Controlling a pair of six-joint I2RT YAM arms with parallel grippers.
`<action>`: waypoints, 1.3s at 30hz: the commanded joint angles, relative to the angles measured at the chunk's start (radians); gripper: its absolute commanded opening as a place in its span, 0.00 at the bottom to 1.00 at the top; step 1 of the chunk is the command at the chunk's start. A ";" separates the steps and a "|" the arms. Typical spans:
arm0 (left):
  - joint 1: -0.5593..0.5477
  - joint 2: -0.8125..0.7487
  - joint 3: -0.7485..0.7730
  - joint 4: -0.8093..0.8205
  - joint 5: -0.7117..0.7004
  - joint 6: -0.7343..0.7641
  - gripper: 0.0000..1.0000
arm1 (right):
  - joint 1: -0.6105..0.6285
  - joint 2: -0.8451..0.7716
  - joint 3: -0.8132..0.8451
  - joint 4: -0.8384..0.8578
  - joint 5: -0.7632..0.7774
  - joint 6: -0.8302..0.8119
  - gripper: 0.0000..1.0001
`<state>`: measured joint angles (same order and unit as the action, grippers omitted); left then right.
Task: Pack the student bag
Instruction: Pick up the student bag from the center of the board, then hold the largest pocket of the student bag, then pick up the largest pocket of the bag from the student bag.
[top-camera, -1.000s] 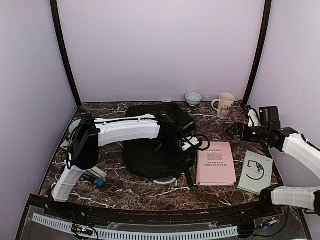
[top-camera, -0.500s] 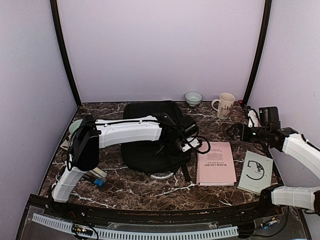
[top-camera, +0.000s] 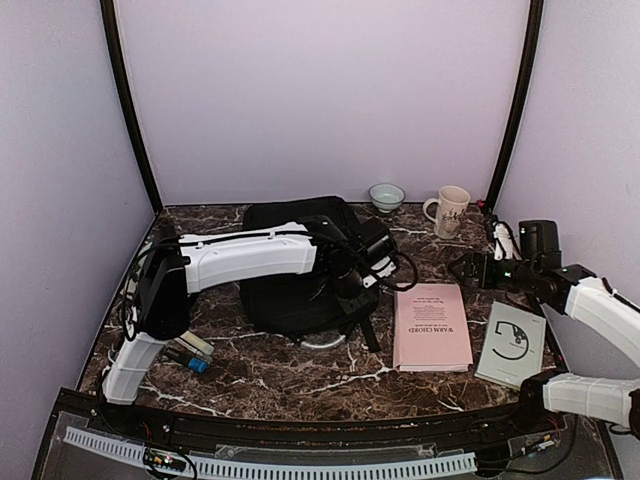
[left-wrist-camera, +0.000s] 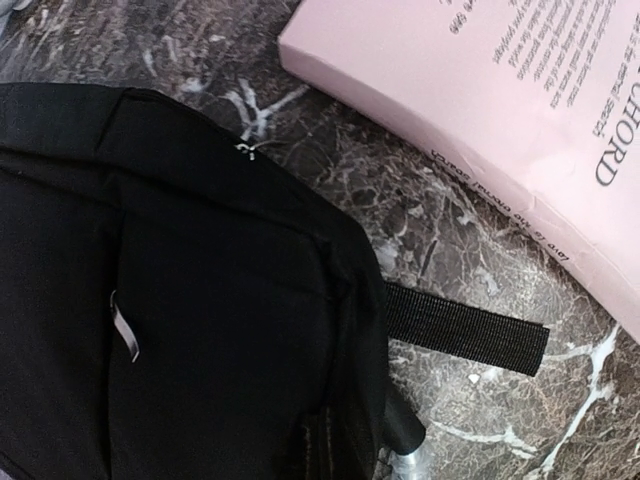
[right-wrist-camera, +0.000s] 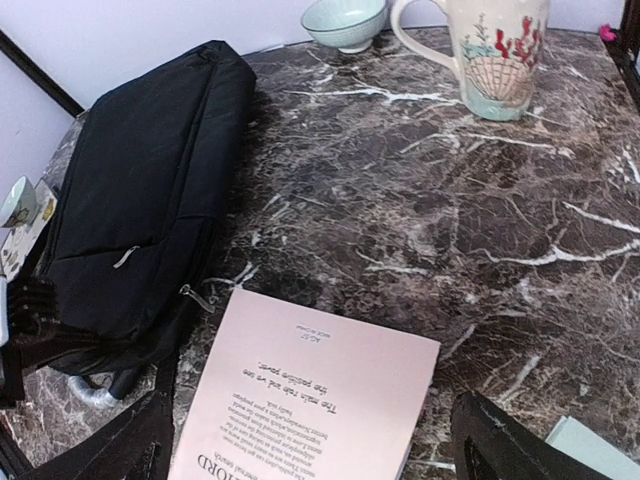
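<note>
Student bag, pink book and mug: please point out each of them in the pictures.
student bag (right-wrist-camera: 140, 200): right wrist view, on its black front panel.
pink book (top-camera: 432, 325): top external view, on the middle of its cover.
mug (right-wrist-camera: 500, 50): right wrist view, on its painted side.

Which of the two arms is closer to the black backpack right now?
Left. The left gripper is over the student bag at its right edge; the right gripper hangs apart, past the pink book.

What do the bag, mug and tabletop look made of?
The bag: matte black woven fabric, stitched seams. The mug: likely glazed ceramic, smooth cream, printed shell. The tabletop: dark marble look, white veins; possibly laminate.
</note>
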<state>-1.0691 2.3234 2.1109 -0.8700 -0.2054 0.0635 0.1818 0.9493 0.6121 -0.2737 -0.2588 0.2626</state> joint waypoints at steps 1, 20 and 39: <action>0.011 -0.160 0.023 -0.003 -0.069 -0.079 0.00 | 0.057 -0.040 -0.039 0.143 -0.081 -0.054 0.97; 0.028 -0.451 -0.289 0.126 0.015 -0.168 0.00 | 0.318 0.287 -0.045 0.529 -0.194 -0.493 0.83; 0.028 -0.568 -0.415 0.179 0.044 -0.227 0.00 | 0.433 0.542 0.095 0.681 -0.248 -0.560 0.57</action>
<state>-1.0424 1.8320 1.7111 -0.7357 -0.1654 -0.1375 0.5957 1.4624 0.6716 0.3397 -0.4843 -0.2928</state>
